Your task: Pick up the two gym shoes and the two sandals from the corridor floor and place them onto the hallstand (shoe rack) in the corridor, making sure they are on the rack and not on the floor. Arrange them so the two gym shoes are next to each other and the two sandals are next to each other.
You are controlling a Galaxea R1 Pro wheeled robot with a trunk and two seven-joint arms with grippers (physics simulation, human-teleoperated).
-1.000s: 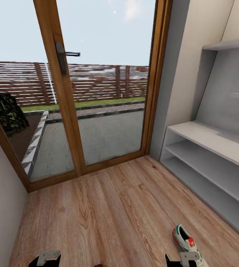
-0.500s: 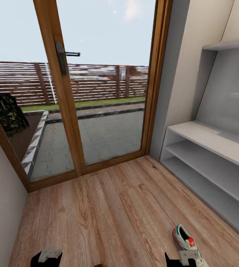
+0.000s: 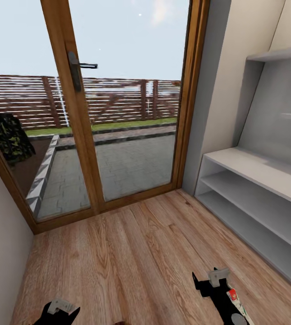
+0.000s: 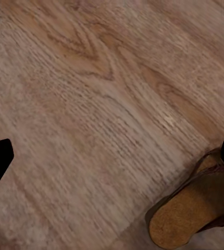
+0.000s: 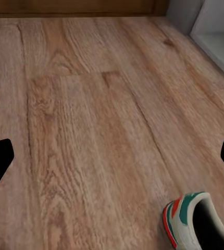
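Head view: right gripper (image 3: 206, 282) over the floor (image 3: 131, 257) near the frame's bottom right, directly above a gym shoe (image 3: 235, 303) it mostly covers; shoe lies on the floor, close to the rack's (image 3: 253, 189) lower shelf. Left gripper (image 3: 59, 311) low at bottom left. Right wrist view: fingers spread wide, released, shoe (image 5: 198, 224) on the planks at the bottom right. Left wrist view: fingers apart, holding nothing, a sandal (image 4: 195, 211) on the floor by one fingertip. Glass door (image 3: 118, 104) behind.

gym shoe (image 5: 198, 221), sandal (image 4: 195, 208), on corridor floor (image 3: 131, 257)
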